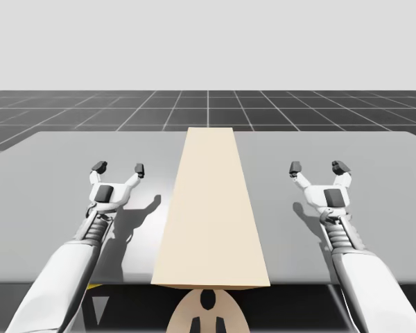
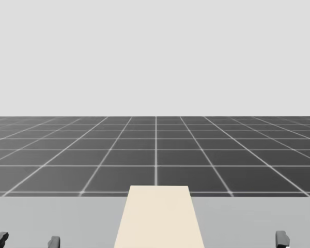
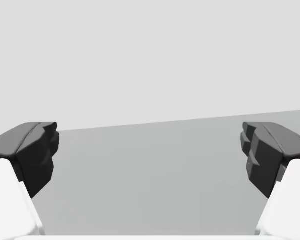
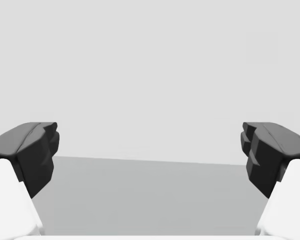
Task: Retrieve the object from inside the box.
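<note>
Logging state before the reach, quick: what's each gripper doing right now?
Left gripper: open, holding nothing.
Right gripper: open, holding nothing.

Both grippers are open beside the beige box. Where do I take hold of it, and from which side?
The beige box lies lengthwise between the two arms, its top flat with no handle or opening visible. So probably take its long side edges: the left gripper from its left, the right gripper from its right.

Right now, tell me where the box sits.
In the high view the beige box lies along the middle of the table, between my left gripper and right gripper, touching neither.
</note>
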